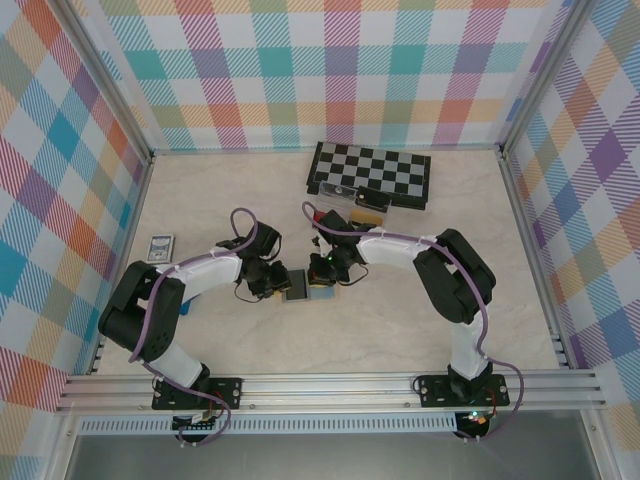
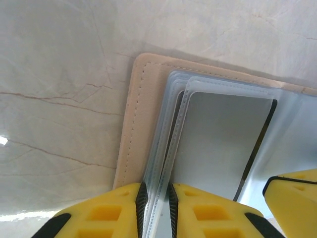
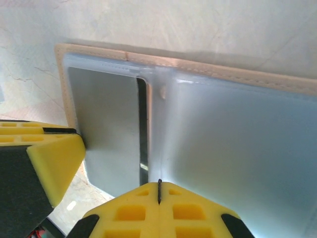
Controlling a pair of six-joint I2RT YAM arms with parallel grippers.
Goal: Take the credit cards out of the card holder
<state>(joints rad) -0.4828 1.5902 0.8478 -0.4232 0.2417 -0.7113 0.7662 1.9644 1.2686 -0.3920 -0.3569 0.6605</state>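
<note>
Left wrist view: the left claw (image 2: 156, 198) pinches clear sleeves of the card holder (image 2: 131, 129). The right claw (image 3: 159, 191) is shut on nothing just over the card holder, beside a grey card (image 3: 104, 124).

Legible text, labels, brands, numbers, signs: none recorded.
- Small blue-patterned card box (image 1: 160, 247): print was too small to make out.
- Dark grey plastic card (image 2: 223, 144) in a clear sleeve of the light blue folding card holder with tan edging (image 2: 131, 124): its face bore no readable marking.
</note>
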